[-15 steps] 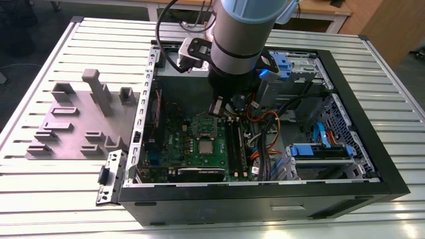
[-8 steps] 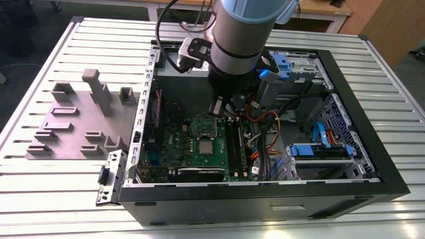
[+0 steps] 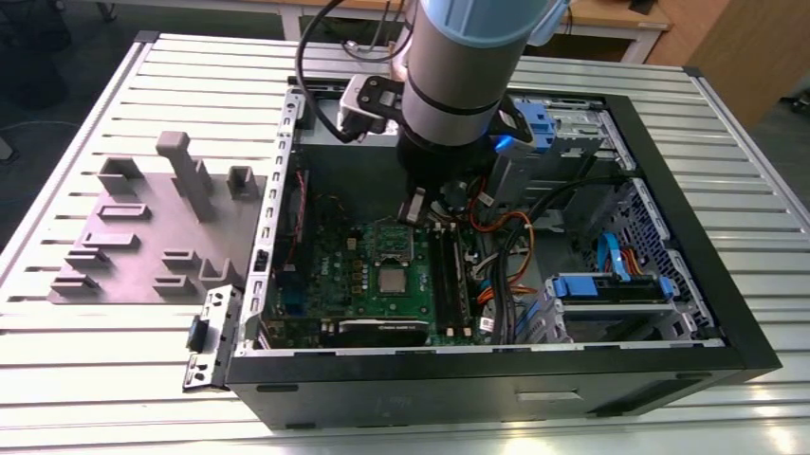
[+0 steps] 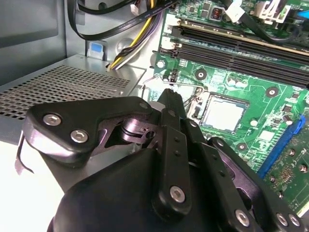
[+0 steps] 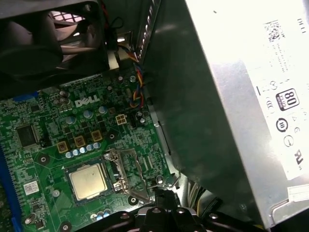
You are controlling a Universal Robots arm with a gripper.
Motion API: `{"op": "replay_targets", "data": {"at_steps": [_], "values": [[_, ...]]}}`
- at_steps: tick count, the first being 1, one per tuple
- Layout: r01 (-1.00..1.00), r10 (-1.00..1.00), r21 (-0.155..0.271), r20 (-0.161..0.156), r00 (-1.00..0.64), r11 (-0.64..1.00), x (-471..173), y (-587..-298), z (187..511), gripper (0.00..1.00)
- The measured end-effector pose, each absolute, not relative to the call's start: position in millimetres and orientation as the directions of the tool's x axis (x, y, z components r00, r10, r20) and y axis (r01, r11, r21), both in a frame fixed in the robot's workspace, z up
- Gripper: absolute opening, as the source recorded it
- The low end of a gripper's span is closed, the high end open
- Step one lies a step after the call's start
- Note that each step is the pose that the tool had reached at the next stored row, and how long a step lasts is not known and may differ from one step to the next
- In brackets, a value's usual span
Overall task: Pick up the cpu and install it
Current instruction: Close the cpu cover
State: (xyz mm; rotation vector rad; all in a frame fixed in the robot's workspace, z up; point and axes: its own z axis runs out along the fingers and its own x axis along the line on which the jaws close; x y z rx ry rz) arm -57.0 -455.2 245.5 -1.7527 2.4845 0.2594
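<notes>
The cpu (image 3: 395,280) is a small silver-grey square lying flat in its socket on the green motherboard (image 3: 332,270) inside the open computer case. It also shows as the cpu (image 4: 223,116) in the second wrist view and the cpu (image 5: 88,181) in the first wrist view. My gripper (image 3: 422,210) hangs over the board just beyond the socket, shut with nothing between its fingers. Its black tip (image 5: 161,197) sits close to the socket's metal frame (image 5: 126,173), which stands swung open beside the chip. The gripper (image 4: 169,96) points toward that frame and its wire lever.
The power supply box (image 5: 231,96) rises close beside the gripper. Cable bundles (image 3: 500,275) and memory slots (image 3: 450,275) run next to the socket. A fan (image 5: 43,48) sits at the board's edge. Grey fixture blocks (image 3: 152,227) stand outside the case at the exterior view's left.
</notes>
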Motion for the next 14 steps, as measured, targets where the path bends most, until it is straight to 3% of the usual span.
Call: {"op": "replay_targets", "data": {"at_steps": [14], "values": [[-0.946,-0.931,0.086,-0.17,-0.323,0.312,-57.6,-472.0,245.5,0.11]]}}
